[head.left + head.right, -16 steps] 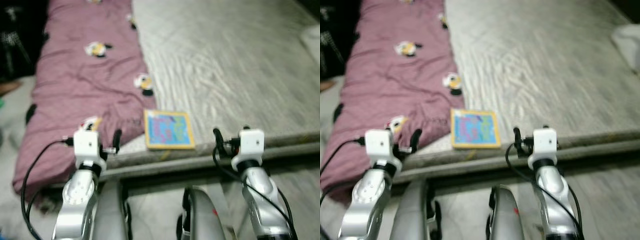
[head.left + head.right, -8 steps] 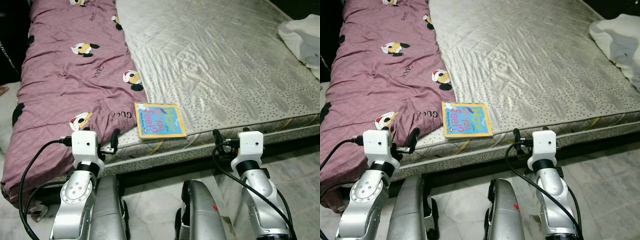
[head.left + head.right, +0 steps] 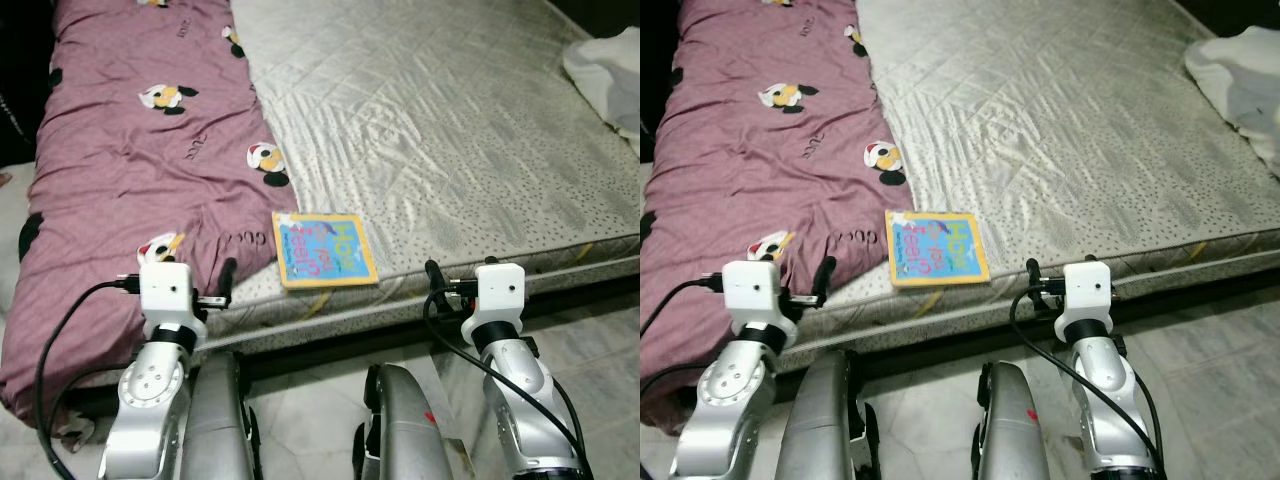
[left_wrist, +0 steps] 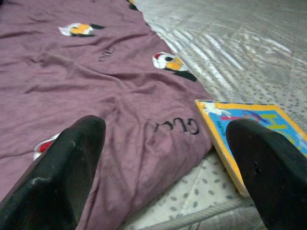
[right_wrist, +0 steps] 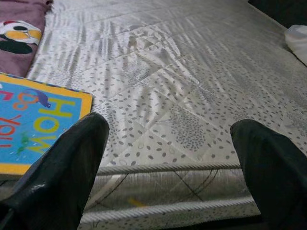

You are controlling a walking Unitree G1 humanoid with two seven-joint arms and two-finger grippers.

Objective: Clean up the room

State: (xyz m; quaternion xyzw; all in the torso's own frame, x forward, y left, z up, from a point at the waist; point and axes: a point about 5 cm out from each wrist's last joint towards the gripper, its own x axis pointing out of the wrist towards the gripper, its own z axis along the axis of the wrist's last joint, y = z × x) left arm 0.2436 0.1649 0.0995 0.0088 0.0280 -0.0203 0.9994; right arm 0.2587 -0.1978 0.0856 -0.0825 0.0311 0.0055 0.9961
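A book [image 3: 325,249] with a yellow border and a bright blue cover lies flat on the bed, close to the near edge of the bare grey mattress [image 3: 450,130], its left edge right beside the hem of a purple blanket [image 3: 140,170] printed with little cartoon ducks. That blanket covers the left strip of the bed in loose wrinkles and spills down over the near corner toward the floor. Far off on the right side of the mattress sits a rumpled white cloth [image 3: 610,75], well apart from the book. The robot stands at the foot of the bed on a pale tiled floor [image 3: 300,420] with both arms raised in front of it. The left end effector [image 4: 168,163] hangs above the blanket's edge with its fingers spread wide and nothing between them, the book just off to its right. The right end effector [image 5: 172,163] is likewise spread wide and empty, poised over the mattress edge with the book off to its left. As far as I can judge, the tidying has barely begun: the book is untouched, the blanket unstraightened, the cloth not picked up.
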